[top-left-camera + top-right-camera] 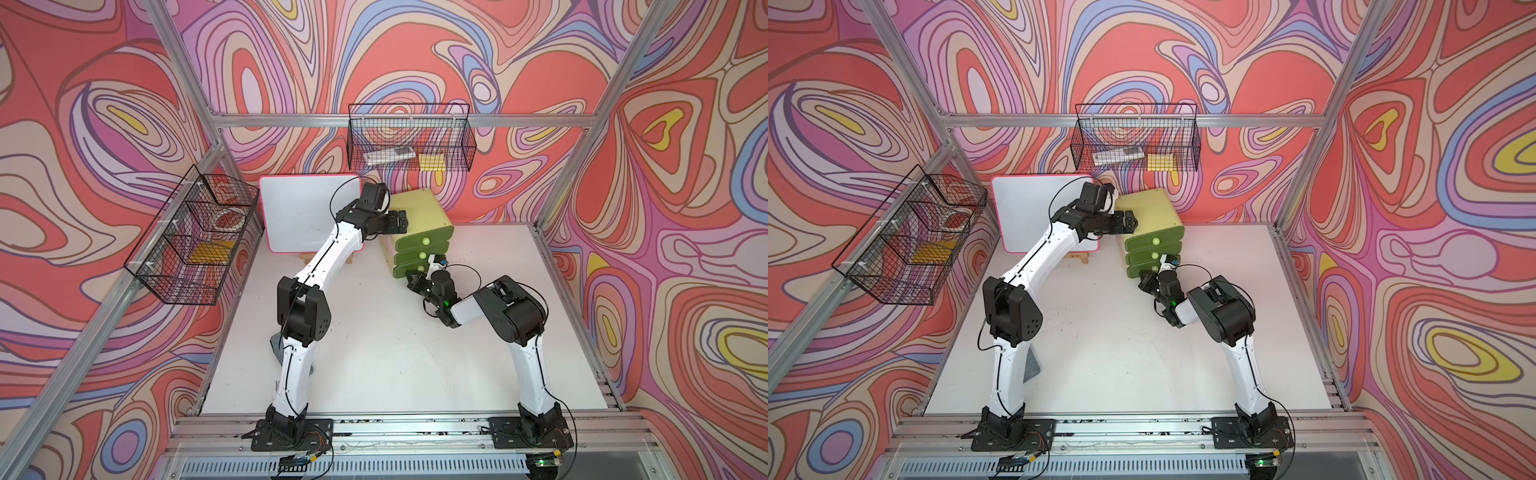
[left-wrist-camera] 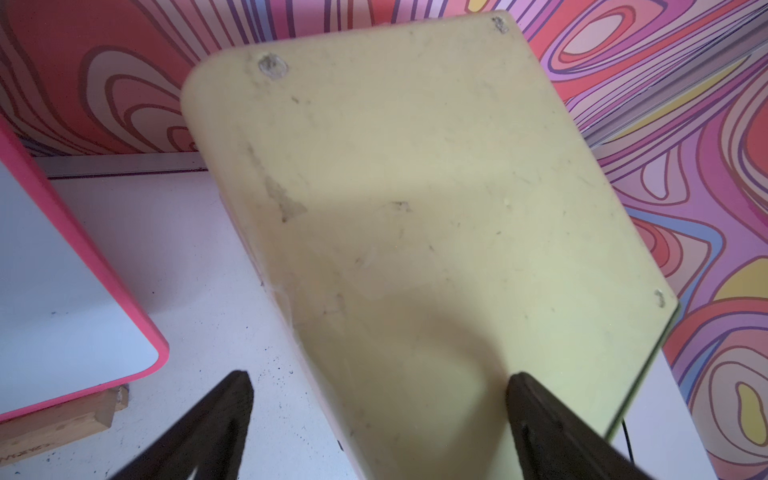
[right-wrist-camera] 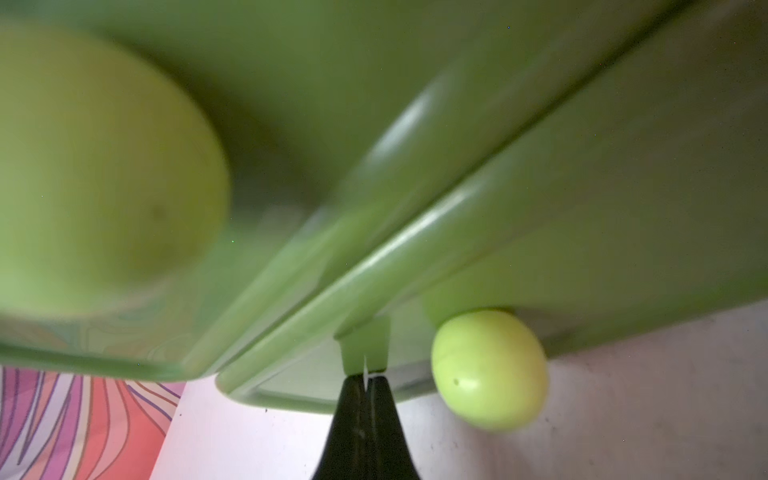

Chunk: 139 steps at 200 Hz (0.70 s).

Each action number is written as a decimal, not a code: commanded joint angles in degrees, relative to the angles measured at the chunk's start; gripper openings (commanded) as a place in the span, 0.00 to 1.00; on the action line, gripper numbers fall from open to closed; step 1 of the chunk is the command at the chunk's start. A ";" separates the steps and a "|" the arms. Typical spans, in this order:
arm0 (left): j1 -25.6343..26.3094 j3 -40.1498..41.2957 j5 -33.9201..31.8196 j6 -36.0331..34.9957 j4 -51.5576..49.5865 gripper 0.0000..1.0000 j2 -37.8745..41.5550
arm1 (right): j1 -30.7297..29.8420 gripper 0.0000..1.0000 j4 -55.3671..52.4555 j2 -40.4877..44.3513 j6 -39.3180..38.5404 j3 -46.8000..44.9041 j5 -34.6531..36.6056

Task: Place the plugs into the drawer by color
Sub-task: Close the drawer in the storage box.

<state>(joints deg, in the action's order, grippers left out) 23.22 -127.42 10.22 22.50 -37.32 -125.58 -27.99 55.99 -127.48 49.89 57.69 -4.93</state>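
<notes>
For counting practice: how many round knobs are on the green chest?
3, stacked on the chest front: top knob, middle knob, bottom knob beside the right claw.

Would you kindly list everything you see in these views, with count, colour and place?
chest: one, pale yellow-green, back of table
drawer fronts: three, darker green, stacked on chest's face
knobs: three, light green, one per front
whiteboard: one, white with pink edge, beside chest
stand: one, wooden, under whiteboard
back basket: one, black wire, back wall
side basket: one, black wire, left wall
yellow items: two, one in each basket
table: one, white
plugs: none in view
arms: two, white and black, mounted at table's near edge
left gripper: black, open, over chest's top edge
right gripper: black, shut, tip at bottom front beside its knob
</notes>
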 commanded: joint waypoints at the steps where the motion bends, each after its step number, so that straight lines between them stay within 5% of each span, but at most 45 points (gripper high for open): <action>1: 0.02 0.70 -1.08 -0.02 -2.36 0.96 3.55 | 1.17 0.09 4.72 4.41 0.03 -4.40 -3.62; 50: 0.00 -1.84 -2.30 -0.64 -2.11 0.98 5.85 | 8.42 0.04 8.87 12.03 0.94 -16.31 -7.09; 86: -0.57 -5.46 -2.16 -0.27 -4.76 0.97 2.14 | 14.43 0.00 14.87 6.92 7.18 -15.41 -11.95; 139: -0.64 -5.40 -2.24 -0.54 -4.86 0.97 1.34 | 15.51 0.00 15.87 0.73 9.83 -9.90 -13.62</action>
<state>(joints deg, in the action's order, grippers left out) 22.87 -131.85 8.62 22.48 -40.10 -122.89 -12.36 69.04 -124.09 57.49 44.99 -16.40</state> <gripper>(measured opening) 0.970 0.043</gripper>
